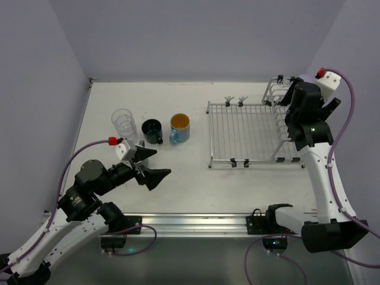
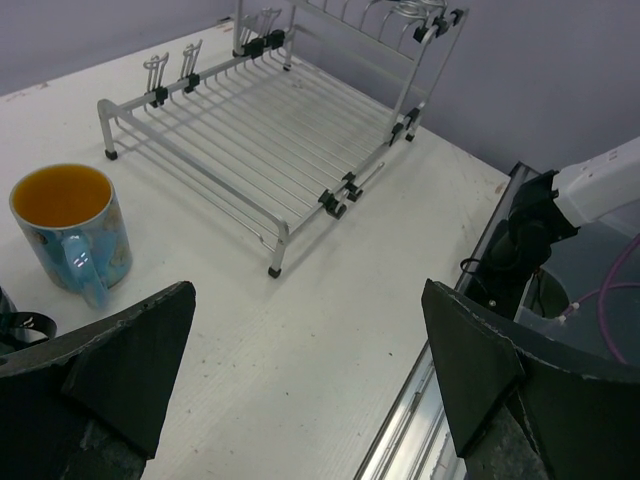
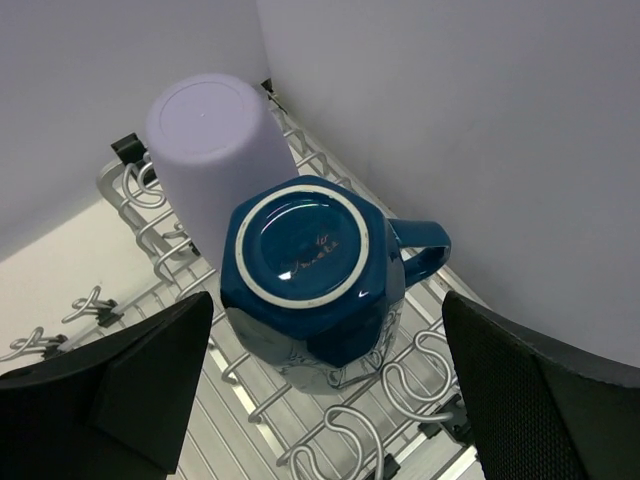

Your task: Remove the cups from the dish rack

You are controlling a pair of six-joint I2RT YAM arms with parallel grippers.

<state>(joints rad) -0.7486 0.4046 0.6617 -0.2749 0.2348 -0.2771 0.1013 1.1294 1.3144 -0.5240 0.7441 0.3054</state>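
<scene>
Right claw (image 3: pixel 330 385) is hovering, jaws apart, above the inverted dark blue mug (image 3: pixel 310 265) and lavender tumbler (image 3: pixel 205 140) in the dish rack (image 1: pixel 237 133), apparently not touching them. Left claw (image 2: pixel 310 350) is gaping near the light blue mug (image 2: pixel 70 235) standing on the counter (image 2: pixel 330 330).

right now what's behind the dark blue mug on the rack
An upside-down lavender tumbler, standing on the dish rack. The dark blue mug covers its lower side.

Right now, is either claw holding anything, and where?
Nothing is held. The right gripper hangs open over the dark blue mug; the left gripper is open above the table.
</scene>
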